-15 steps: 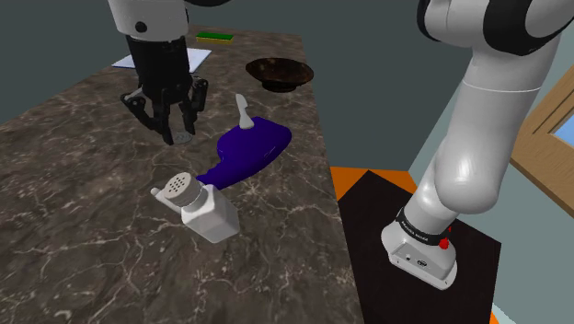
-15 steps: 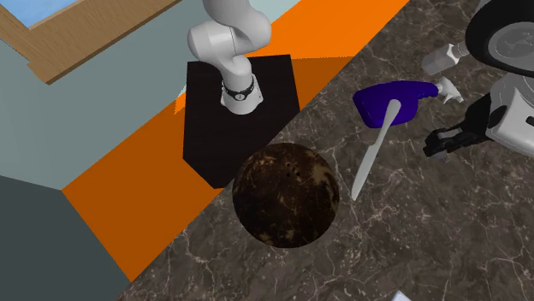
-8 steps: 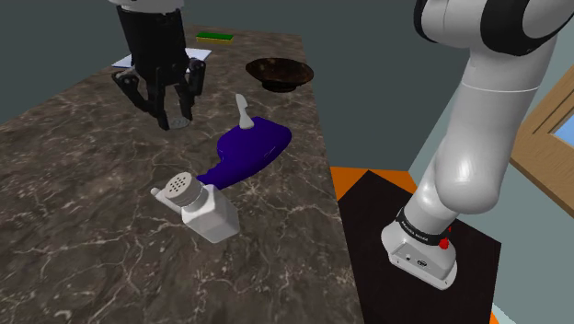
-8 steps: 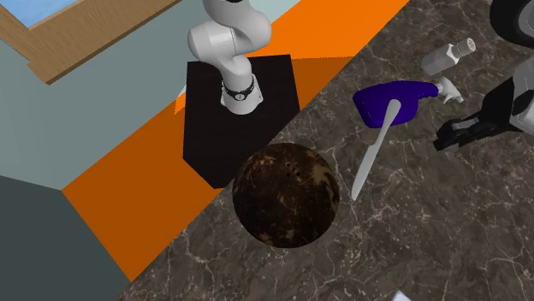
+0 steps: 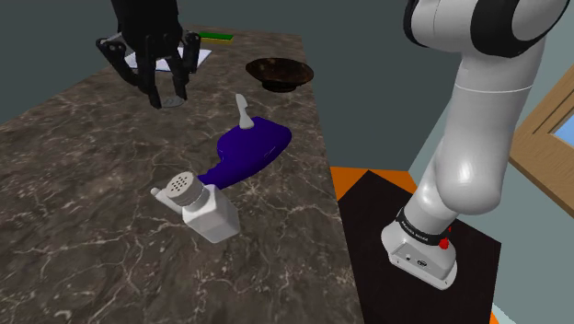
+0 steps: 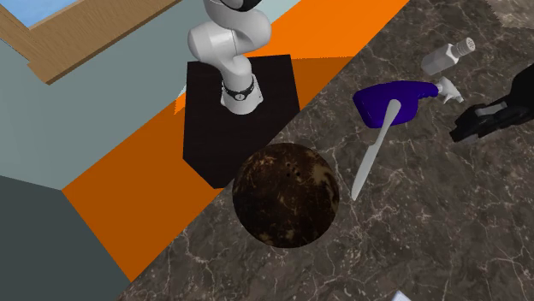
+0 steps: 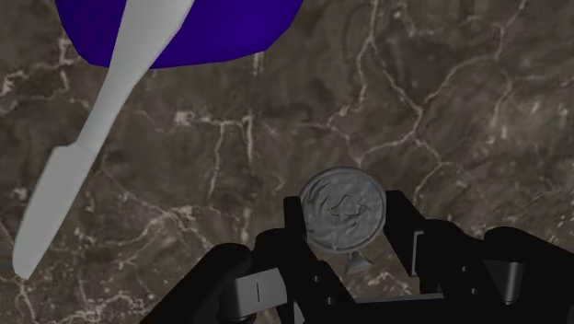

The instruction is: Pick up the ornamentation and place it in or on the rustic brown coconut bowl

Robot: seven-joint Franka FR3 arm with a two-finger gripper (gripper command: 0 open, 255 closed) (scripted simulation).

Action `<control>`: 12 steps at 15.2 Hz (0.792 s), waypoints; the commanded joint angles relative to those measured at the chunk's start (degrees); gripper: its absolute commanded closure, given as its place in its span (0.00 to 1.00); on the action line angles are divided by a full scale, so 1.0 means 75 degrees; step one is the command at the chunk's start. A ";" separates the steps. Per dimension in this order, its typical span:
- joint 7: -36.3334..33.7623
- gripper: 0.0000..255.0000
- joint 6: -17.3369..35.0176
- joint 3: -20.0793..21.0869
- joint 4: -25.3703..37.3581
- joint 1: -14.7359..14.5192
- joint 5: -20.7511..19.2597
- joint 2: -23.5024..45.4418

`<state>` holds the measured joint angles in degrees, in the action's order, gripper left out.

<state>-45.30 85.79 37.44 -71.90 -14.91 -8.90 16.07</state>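
Note:
The ornamentation is a small grey round medallion (image 7: 343, 212) with a relief pattern, and it hangs above the dark marble counter (image 7: 460, 101). My black gripper (image 7: 345, 228) is shut on it, one finger at each side. In the shoulder view the gripper (image 5: 167, 95) hovers over the counter's far left part, left of the dark brown coconut bowl (image 5: 280, 72). The second exterior view shows the gripper (image 6: 466, 130) at the right edge, well away from the bowl (image 6: 285, 195), which holds nothing.
A purple spray bottle (image 5: 248, 152) with a pale grey knife-shaped tool (image 5: 243, 110) across it lies between gripper and bowl. A white shaker (image 5: 198, 204) stands upright nearer the front. A sheet of paper (image 5: 197, 57) and a green item (image 5: 218, 37) sit at the counter's far end.
The gripper has risen from the counter with the medallion clasped in it, moving up and slightly left in the shoulder view and rightward in the second exterior view.

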 commanded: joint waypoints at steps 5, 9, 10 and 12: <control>-0.0071 1.00 -0.0850 0.0007 0.1185 -0.0306 -0.0255 0.0387; 0.0306 1.00 -0.0870 -0.0040 0.0851 0.0141 0.0015 -0.0035; 0.0520 1.00 -0.0770 -0.0075 0.0530 0.0403 0.0188 -0.0300; 0.0969 1.00 -0.0610 -0.0195 -0.0031 0.0859 0.0509 -0.0790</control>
<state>-39.91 80.12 36.39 -69.04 -10.56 -6.68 12.55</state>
